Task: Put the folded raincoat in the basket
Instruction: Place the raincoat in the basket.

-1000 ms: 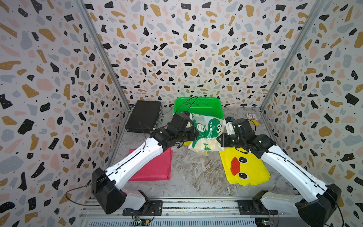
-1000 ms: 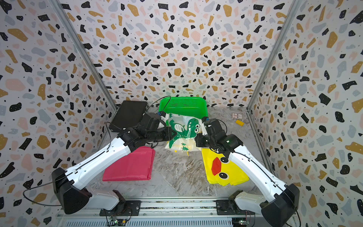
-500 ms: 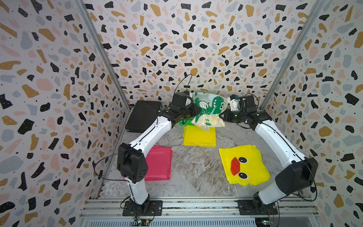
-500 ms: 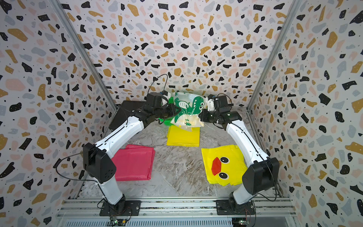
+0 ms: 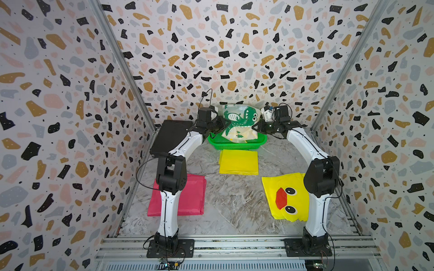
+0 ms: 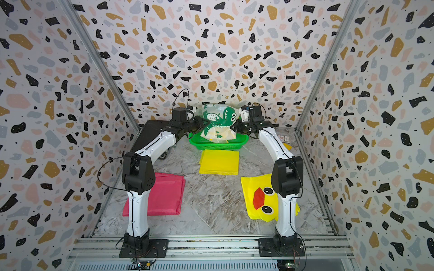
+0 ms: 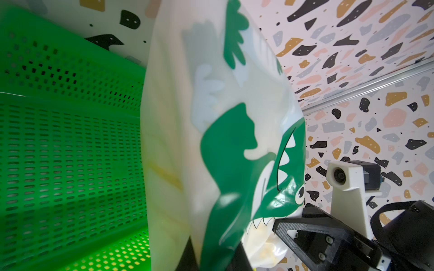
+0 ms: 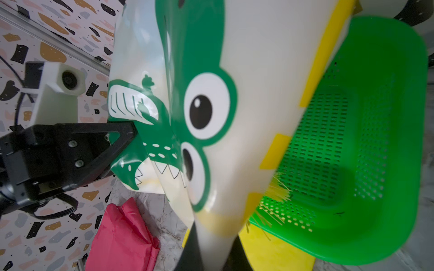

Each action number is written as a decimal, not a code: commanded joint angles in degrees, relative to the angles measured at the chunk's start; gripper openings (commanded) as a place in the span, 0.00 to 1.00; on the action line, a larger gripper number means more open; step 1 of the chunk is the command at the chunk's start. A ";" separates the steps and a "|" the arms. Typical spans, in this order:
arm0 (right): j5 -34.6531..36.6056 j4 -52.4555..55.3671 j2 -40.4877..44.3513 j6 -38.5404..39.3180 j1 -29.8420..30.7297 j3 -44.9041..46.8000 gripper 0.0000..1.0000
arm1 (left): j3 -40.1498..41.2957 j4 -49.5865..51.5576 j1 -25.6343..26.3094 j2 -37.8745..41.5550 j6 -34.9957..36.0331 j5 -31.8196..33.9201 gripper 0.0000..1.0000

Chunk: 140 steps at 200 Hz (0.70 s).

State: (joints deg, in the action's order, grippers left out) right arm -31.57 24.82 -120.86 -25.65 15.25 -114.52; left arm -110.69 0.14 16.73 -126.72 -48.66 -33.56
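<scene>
The folded raincoat (image 5: 239, 122) (image 6: 217, 124) is white with a green dinosaur print. It hangs upright over the bright green basket (image 5: 237, 146) (image 6: 218, 146) at the back wall, its lower edge still above the basket. My left gripper (image 5: 222, 124) (image 7: 211, 262) is shut on the raincoat's left edge, and my right gripper (image 5: 256, 127) (image 8: 211, 258) is shut on its right edge. In the wrist views the raincoat (image 7: 223, 140) (image 8: 234, 117) fills the middle, with the basket's mesh wall (image 7: 70, 152) (image 8: 375, 140) right behind it.
A flat black case (image 5: 169, 138) lies left of the basket. A plain yellow folded raincoat (image 5: 238, 162) lies just in front of the basket. A pink one (image 5: 187, 197) is at front left and a yellow duck one (image 5: 284, 194) at front right. Patterned walls close three sides.
Both arms carried the dinosaur raincoat from the table's middle back to the basket. Since half a second ago it has moved farther back, its bottom edge now over the basket.
</scene>
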 commanded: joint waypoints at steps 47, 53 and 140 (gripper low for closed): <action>-4.16 -0.76 -8.38 -1.03 -0.91 -6.05 0.00 | -6.89 -7.51 -2.38 -9.02 0.32 -3.55 0.12; -4.07 -0.74 -8.95 -0.81 -1.00 -6.14 0.02 | -7.43 -6.39 -2.53 -9.67 2.62 -3.54 0.14; 2.81 6.55 -8.72 5.62 -2.68 -11.27 0.60 | -15.03 13.91 -4.62 -10.94 16.42 1.93 0.67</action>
State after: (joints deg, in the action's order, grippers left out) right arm -32.27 26.48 -133.03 -24.25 12.88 -120.33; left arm -121.32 7.53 12.45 -139.48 -39.03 -34.46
